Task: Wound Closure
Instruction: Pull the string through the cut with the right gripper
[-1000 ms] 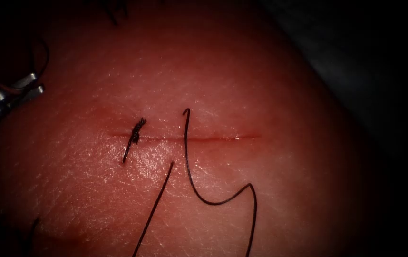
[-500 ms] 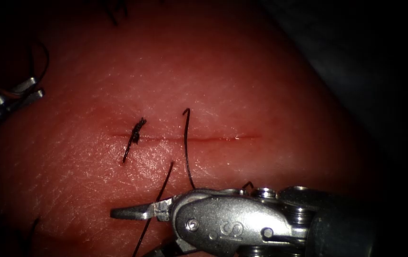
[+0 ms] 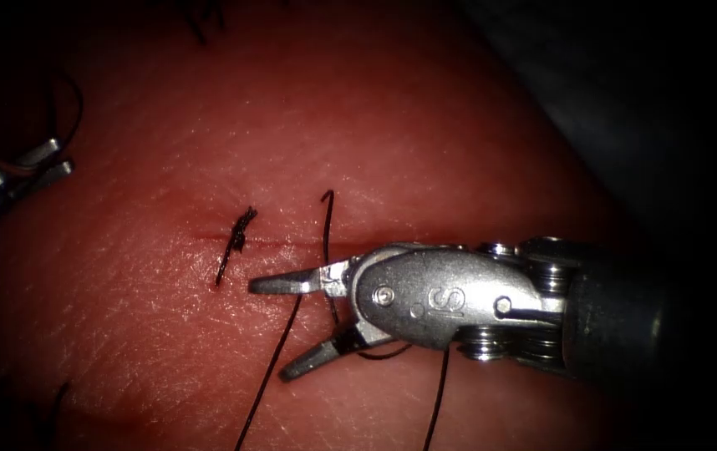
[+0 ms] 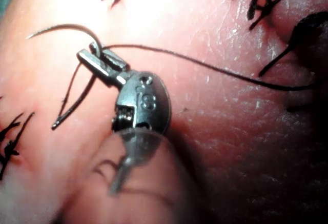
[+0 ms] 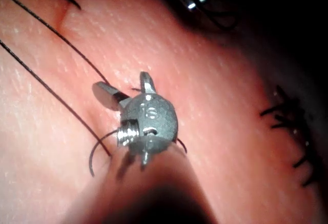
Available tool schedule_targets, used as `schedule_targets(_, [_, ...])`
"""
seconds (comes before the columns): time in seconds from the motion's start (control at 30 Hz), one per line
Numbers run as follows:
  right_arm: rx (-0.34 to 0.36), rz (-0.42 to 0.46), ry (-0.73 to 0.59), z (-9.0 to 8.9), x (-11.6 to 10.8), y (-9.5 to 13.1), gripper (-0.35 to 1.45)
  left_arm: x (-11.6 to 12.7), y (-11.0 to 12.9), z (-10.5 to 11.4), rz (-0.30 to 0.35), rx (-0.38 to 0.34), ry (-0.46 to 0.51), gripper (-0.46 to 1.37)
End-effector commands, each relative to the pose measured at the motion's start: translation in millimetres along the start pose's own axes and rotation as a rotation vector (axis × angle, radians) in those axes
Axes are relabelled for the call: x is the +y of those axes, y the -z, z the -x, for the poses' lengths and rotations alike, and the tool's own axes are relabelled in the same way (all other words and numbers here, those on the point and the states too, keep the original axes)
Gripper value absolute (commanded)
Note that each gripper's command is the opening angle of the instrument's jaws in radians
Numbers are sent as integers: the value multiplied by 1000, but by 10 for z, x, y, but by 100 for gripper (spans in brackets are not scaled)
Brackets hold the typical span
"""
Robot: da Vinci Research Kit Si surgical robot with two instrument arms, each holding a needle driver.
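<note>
The right tool has moved up to the cut, jaws spread, grasping nothing, straddling the thread just below it. The left tool, far left of the cut, is clenched on the needle around its middle, clear of the tissue.

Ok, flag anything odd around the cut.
Nothing stands out. Right tool, jaws open and empty, sits over the thread below the cut. Left tool grips the needle around its middle, out of the tissue.
</note>
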Motion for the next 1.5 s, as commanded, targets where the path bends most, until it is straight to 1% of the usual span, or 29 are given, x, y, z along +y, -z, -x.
schedule_targets(0.03, [-4,2,1,4,3,-1,105,0,0,0,3,-1,0,-35])
schedule_targets(0.13, [-18,-1,2,14,8,-4,103,-1,0,0,4,0,0,-35])
schedule_targets(0.17, [-20,-3,2,15,9,-4,102,-1,0,0,4,0,1,-35])
schedule_targets(0.3, [-47,-27,6,28,13,-5,81,-2,0,-1,5,0,2,-35])
schedule_targets(0.33, [-49,-29,7,29,13,-5,78,-2,0,-1,5,0,2,-35])
schedule_targets(0.37, [-56,-36,10,33,12,-5,64,-3,1,-1,5,0,2,-35])
schedule_targets(0.47, [-65,-47,12,37,12,-6,30,-3,1,-1,5,0,2,-35])
schedule_targets(0.5, [-73,-56,13,38,11,-6,5,-3,0,-1,5,0,2,-35])
schedule_targets(0.53, [-82,-67,15,39,10,-7,-28,-2,0,-1,5,-1,2,-35])
schedule_targets(0.57, [-86,-71,16,40,9,-8,-35,-2,0,-1,5,-1,2,-35])
schedule_targets(0.8, [-87,-70,30,44,-4,-15,-35,-3,-1,-2,5,-1,4,-35])
schedule_targets(0.9, [-98,-88,34,45,-9,-15,-35,-4,-3,-1,5,-1,5,-35])
schedule_targets(1.0, [-107,-104,35,42,-14,-15,-35,-4,-3,-1,6,-1,5,-35])
schedule_targets(1.07, [-104,-105,36,36,-20,-15,-35,-4,-3,-1,5,-1,5,-35])
schedule_targets(1.2, [-91,-114,41,16,-39,-18,-35,-4,-2,-1,6,0,5,-35])
schedule_targets(1.37, [-96,-156,50,-19,-74,-26,-35,-3,-3,-1,5,-1,10,-35])
schedule_targets(1.5, [-83,-164,67,-47,-102,-37,-35,-2,-5,-1,4,-1,9,-35])
